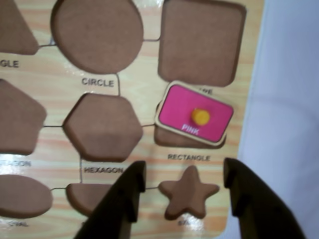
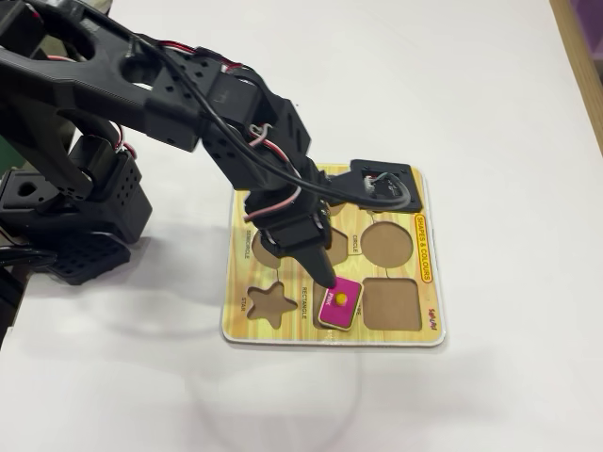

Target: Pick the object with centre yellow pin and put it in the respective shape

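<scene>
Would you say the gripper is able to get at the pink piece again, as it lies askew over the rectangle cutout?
Probably yes: the gripper is open, just short of the pink piece, nothing lies between them, and its yellow knob stands exposed.

The black arm reaches out from its base at the left of the fixed view and bends downward over the puzzle board [image 2: 426, 331]. The end effector [image 1: 183, 186] hangs above the board's near edge with its two dark fingers [image 1: 124, 199] partly open and nothing between them. In the fixed view the fingertips [image 2: 323, 273] point down toward the board, with red and white wires looping along the wrist.
</scene>
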Controlling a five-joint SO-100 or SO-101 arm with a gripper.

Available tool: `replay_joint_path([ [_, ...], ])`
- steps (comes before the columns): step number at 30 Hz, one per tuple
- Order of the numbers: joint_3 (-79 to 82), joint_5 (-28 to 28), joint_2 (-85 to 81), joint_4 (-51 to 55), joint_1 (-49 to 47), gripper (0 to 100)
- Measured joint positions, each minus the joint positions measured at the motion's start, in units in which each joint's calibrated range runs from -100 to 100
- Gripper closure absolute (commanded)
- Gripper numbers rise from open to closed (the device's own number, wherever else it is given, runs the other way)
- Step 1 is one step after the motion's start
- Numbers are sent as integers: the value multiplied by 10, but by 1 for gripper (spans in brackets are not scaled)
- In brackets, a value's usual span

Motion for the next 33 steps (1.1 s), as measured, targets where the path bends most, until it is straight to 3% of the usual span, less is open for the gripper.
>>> replay_joint_path([
  [20,267,-122,-356,0,-16,81],
  [33,484,-150,-663,0,-16,81],
])
